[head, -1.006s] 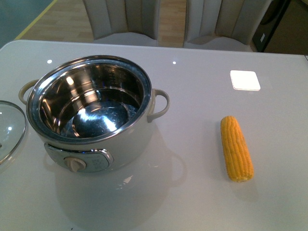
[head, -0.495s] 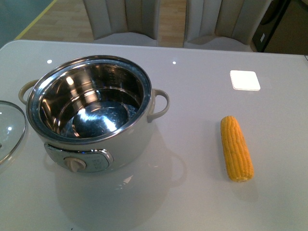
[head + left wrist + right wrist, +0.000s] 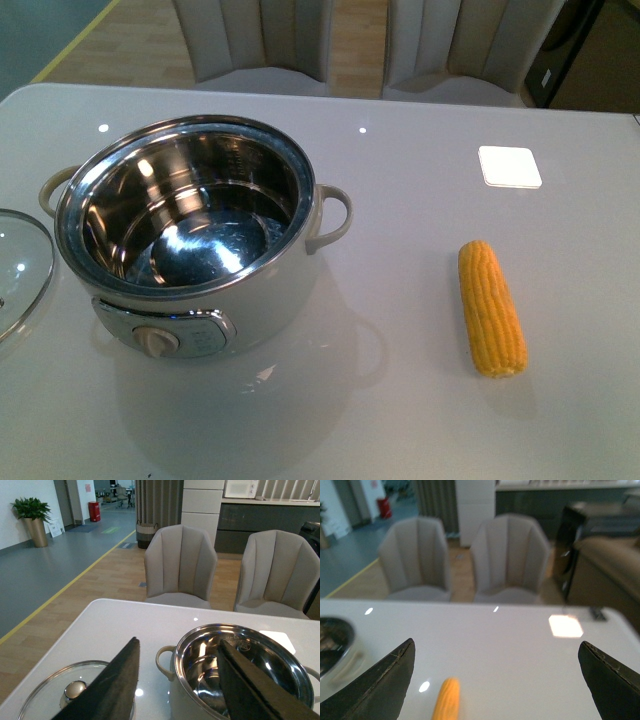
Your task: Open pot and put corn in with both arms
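- Left jaws are about half open, nothing gripped — the pot is seen beyond them.
- Right jaws are likewise parted, empty.
- The corn is laid on the worktop, well right of the uncovered pot — the glass lid is rested at the pot's left.

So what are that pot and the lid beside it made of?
The pot looks like glossy cream plastic or enamelled metal outside, with a mirror-bright, probably steel, inner bowl throwing reflections. The lid seems clear glass with a metal rim: the table shows through.
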Action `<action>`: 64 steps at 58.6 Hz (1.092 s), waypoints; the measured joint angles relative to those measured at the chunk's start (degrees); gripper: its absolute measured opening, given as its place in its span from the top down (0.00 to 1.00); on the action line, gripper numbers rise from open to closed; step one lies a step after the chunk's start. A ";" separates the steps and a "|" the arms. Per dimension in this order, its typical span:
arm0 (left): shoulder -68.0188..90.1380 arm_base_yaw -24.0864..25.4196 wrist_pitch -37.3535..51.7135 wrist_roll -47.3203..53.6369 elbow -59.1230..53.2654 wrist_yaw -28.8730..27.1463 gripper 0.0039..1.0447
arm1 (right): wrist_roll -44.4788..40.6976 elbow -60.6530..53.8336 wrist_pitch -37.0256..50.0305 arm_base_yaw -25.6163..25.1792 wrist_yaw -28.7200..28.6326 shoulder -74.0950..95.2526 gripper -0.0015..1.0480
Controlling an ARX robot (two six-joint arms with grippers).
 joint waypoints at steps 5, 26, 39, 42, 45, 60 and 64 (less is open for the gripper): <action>-0.04 0.00 0.00 0.00 0.00 0.02 0.24 | 0.20 7.43 -18.84 -0.22 -3.26 16.70 0.09; -0.04 0.00 0.00 0.02 0.00 0.00 0.07 | 1.11 7.91 8.83 7.21 2.64 55.36 0.09; -0.04 0.00 0.00 0.02 0.00 0.00 0.07 | -0.68 13.33 30.49 12.37 4.92 83.49 0.09; -0.04 0.00 0.00 0.02 0.00 0.00 0.07 | -1.55 14.73 33.55 13.16 5.73 88.45 0.09; -0.04 0.00 0.00 0.02 0.00 0.00 0.07 | -2.86 16.63 36.54 13.99 6.78 94.20 0.09; -0.04 0.00 0.00 0.02 0.00 0.00 0.07 | -5.05 27.47 37.48 16.04 8.15 113.55 0.09; -0.04 0.00 0.00 0.02 0.00 0.00 0.07 | -4.81 29.73 36.50 16.13 8.37 115.30 0.09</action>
